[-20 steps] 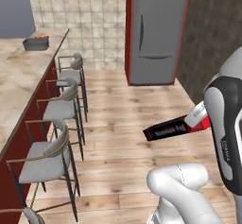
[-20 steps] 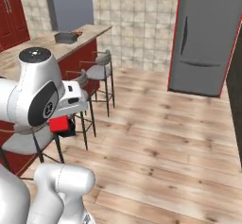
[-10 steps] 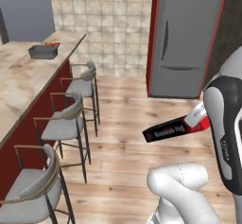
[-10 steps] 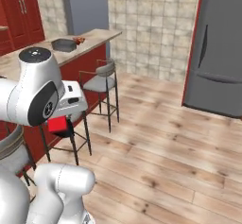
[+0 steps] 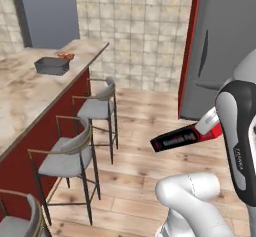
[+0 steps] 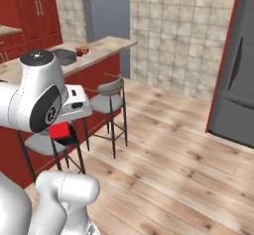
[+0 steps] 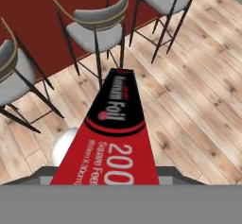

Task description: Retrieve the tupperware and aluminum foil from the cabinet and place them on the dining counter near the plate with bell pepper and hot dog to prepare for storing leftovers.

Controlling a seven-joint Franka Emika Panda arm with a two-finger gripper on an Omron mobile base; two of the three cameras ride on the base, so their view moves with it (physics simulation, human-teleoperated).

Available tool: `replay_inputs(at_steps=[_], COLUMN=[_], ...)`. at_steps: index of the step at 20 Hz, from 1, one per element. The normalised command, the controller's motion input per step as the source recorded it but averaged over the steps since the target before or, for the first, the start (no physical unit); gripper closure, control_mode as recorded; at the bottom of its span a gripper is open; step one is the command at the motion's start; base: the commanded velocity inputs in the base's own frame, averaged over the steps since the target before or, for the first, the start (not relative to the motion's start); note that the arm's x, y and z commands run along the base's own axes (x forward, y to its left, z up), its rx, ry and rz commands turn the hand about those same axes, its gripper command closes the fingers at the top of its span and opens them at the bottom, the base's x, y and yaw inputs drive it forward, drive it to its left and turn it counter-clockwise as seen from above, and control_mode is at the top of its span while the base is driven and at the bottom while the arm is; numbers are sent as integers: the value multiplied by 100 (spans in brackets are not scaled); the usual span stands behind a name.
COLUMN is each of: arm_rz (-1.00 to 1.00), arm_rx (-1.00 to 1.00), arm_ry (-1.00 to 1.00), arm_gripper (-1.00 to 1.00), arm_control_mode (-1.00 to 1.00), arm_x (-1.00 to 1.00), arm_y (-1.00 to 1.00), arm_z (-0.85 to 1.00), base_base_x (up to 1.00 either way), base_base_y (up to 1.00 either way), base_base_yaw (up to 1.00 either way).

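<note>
- The whole scene has slid sideways in both base views since a second ago: the base is driving and turning, not the furniture. The tabletop [image 5: 30, 88] of the dining counter has come closer and fills more of the left base view.
- The foil box [image 5: 182, 139] sits at the same spot against the arm as before, so it is riding along and has not slipped. In the hand view it [image 7: 112, 138] runs straight out from the bottom edge over the wooden floor [image 7: 189, 100].
- The pincer [image 5: 209, 129] is clamped on the red end of the box; its tips are hidden under the box, so the hold is judged from the box hanging in the air.
- The grey tub [image 5: 51, 65] already stands on the tabletop, with the plate [image 5: 63, 56] of food just beyond it. That leaves the foil as the last thing to deliver, I judge.
- Three stools [image 5: 97, 107] line the counter's red base [image 5: 45, 131] between the robot and the drop spot.
- The box is carried low, so it will probably need lifting over the edge and the chair backs.
- The grey fridge [image 5: 225, 51] stands to the right, well clear.
</note>
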Motion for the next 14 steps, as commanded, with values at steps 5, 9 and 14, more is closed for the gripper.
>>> replay_inputs(at_steps=[5, 9, 14], arm_rz=[0, 0, 0], arm_rx=[0, 0, 0], arm_ry=[0, 0, 0], arm_gripper=[100, 100, 100], arm_control_mode=[100, 100, 100], arm_x=[0, 0, 0], arm_y=[0, 0, 0], arm_z=[0, 0, 0], base_base_x=[76, 78, 77], base_base_y=[-48, -55, -61], base_base_yaw=[26, 27, 25])
